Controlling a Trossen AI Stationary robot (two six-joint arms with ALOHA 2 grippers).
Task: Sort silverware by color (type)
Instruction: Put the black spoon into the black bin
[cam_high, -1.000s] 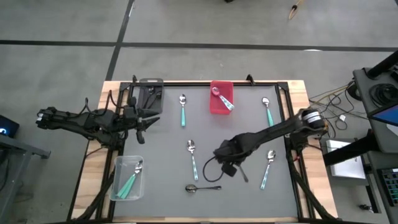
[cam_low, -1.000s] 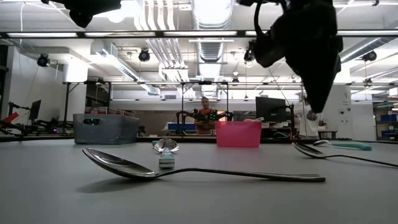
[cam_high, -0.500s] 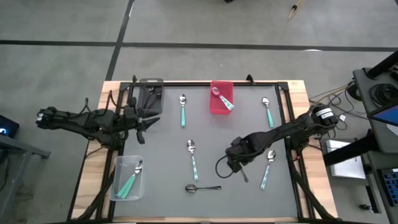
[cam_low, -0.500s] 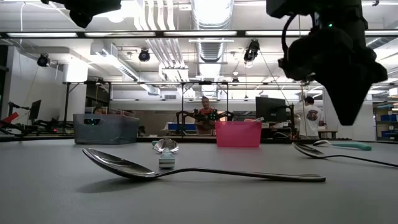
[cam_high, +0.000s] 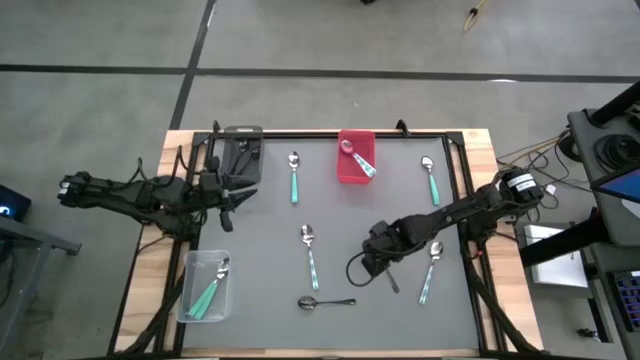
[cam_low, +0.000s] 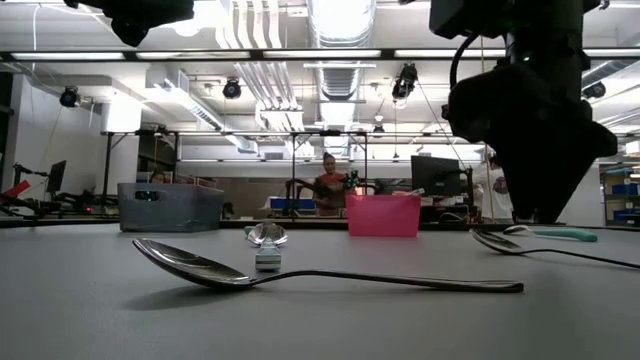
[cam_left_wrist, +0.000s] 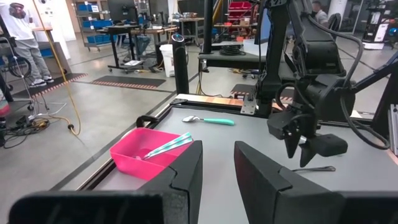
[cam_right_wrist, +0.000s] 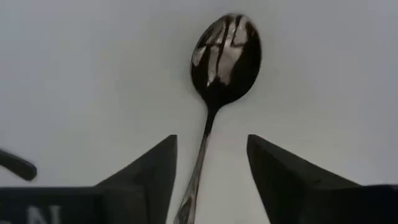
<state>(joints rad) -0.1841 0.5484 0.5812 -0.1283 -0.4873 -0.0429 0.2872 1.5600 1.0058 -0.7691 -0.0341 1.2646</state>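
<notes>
black spoon (cam_right_wrist: 224, 59), handle visible between right claw (cam_right_wrist: 211, 180) fingers

Grey concrete floor (cam_high: 100, 30), ceiling strip lights (cam_low: 340, 20), desks (cam_left_wrist: 134, 28)

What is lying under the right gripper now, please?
A dark spoon lies on the grey mat, its handle running between the open fingers of the right gripper. The handle's far end sticks out beside the gripper.
</notes>
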